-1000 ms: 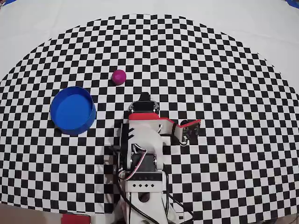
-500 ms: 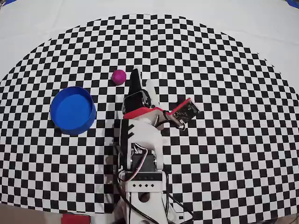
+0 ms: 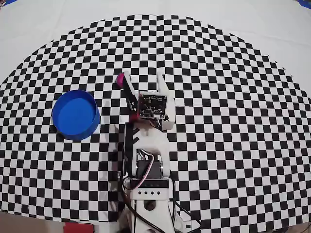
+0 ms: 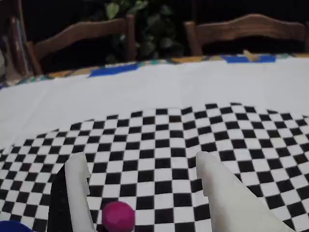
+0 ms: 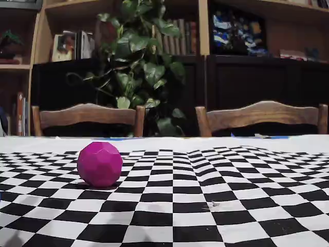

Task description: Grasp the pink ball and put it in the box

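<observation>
The pink ball lies on the checkered cloth, partly covered in the overhead view by the tip of the black finger. In the wrist view the pink ball rests on the cloth below the raised jaws, seen between the fingers and nearer the left one. My gripper is open wide and holds nothing. The box, a round blue tub, stands empty to the left of the arm, and only a sliver of the box shows in the wrist view. The fixed view shows the pink ball alone, with no gripper in sight.
The arm's base sits at the near edge of the checkered cloth. Plain white tablecloth surrounds the pattern. Two wooden chairs, a plant and shelves stand beyond the table's far side.
The arm has unfolded and risen. Its wrist has turned, and the jaws have opened and are now well above the table. The ball and the box have stayed put.
</observation>
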Robot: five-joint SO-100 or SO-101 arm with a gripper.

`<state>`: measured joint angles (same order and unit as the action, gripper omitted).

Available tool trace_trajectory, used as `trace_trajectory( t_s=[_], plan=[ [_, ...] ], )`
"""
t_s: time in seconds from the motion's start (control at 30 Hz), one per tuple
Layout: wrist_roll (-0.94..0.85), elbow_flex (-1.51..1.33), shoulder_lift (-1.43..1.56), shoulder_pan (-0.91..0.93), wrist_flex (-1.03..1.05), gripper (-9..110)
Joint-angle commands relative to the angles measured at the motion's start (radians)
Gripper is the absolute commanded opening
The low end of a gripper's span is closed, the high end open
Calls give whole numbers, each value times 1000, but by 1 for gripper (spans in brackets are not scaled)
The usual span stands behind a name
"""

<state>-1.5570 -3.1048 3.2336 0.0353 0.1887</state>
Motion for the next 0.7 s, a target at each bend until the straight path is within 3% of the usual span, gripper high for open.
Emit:
trace_trajectory(
  t_s=[0.0,0.67],
  plan=[
    [-43,-8,-2,-3,-21,25],
    [-40,-8,-69,-75,-35,25]
  ],
)
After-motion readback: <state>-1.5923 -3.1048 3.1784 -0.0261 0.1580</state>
